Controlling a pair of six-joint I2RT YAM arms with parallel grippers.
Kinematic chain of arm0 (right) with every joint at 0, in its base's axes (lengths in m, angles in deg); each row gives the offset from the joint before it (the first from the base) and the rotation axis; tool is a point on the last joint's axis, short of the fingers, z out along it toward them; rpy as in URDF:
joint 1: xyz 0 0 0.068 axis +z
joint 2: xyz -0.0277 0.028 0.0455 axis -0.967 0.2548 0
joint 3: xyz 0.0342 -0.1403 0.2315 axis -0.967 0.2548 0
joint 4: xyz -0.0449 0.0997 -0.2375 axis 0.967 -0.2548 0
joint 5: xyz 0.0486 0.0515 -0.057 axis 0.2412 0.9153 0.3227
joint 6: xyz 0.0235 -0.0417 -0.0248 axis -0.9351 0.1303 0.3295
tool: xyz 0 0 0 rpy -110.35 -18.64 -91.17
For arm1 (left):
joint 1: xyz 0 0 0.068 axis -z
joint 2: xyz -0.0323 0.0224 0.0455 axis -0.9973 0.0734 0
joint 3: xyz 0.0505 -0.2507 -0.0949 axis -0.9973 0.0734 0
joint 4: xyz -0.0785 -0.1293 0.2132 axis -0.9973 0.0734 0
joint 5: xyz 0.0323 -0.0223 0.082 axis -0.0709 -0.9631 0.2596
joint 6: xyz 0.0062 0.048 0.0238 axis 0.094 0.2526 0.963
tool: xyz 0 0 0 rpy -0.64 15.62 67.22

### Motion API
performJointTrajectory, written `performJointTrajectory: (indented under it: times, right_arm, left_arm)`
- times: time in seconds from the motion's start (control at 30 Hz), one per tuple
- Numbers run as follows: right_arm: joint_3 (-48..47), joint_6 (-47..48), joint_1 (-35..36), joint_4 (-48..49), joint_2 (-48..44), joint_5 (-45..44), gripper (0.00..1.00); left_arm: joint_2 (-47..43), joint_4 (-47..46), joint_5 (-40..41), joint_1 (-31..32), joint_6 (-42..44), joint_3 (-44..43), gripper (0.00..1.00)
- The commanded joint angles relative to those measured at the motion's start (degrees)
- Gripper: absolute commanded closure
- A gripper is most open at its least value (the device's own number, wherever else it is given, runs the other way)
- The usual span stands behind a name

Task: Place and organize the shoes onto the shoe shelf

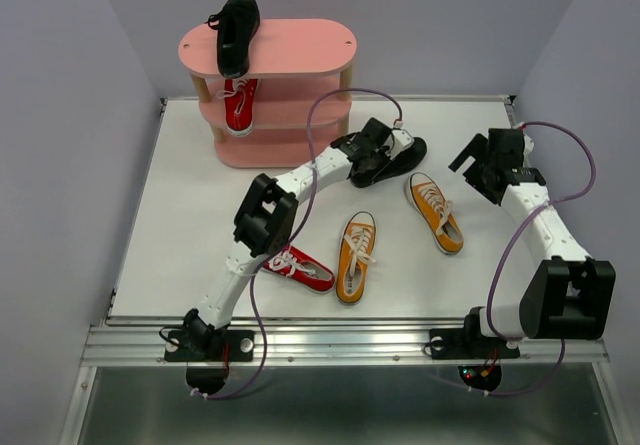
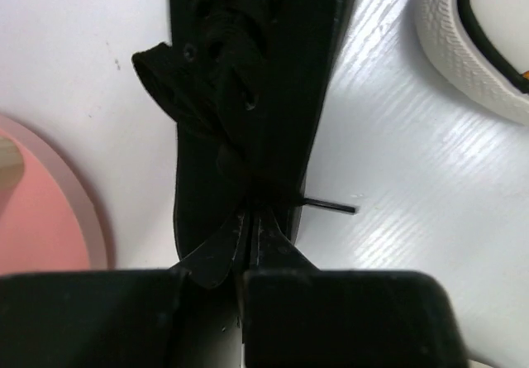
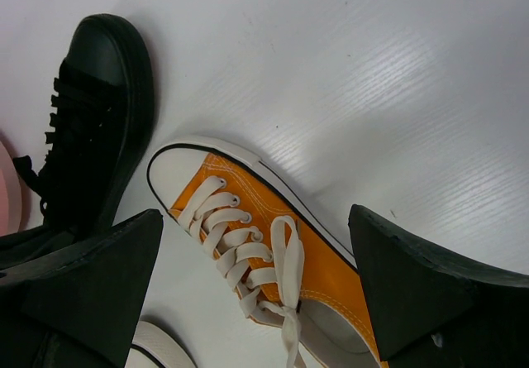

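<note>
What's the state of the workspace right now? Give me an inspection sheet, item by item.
Surface: white table.
Job's things: pink shelf carries upper black shoe on top, shelved red shoe on middle tier; second black shoe, right orange shoe, left orange shoe, loose red shoe lie on the table.
Clutter: nothing seen.
Grippers: left gripper shut on second black shoe; right gripper open above right orange shoe.
Cables: purple cables loop along both arms.
Surroundings: grey walls, metal rail at near edge.

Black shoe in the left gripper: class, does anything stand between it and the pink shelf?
Nothing visible does. The black shoe, shut in the left gripper, is just right of the shelf, with only bare table between them. The top board is free on its right half.
</note>
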State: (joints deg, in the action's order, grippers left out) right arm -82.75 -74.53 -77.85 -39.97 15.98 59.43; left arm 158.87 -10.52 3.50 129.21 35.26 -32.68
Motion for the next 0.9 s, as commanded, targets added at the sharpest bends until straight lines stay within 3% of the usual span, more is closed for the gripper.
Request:
performJointTrajectory:
  times: [0.0,0.4,0.87]
  right_arm:
    - [0.16,-0.30,0.06,0.53,-1.47,0.97,0.00]
    - [0.16,-0.66,0.06,1.23,-0.77,1.58,0.00]
    - [1.38,-0.92,0.06,2.64,-0.50,2.73,0.00]
  left_arm:
    - [-2.88,1.47,0.20,0.26,-1.87,-1.07,1.00]
    - [-14.39,1.83,-6.46,0.97,-6.88,2.53,1.00]
    - [-29.85,8.58,-4.72,2.37,-10.84,0.17,1.00]
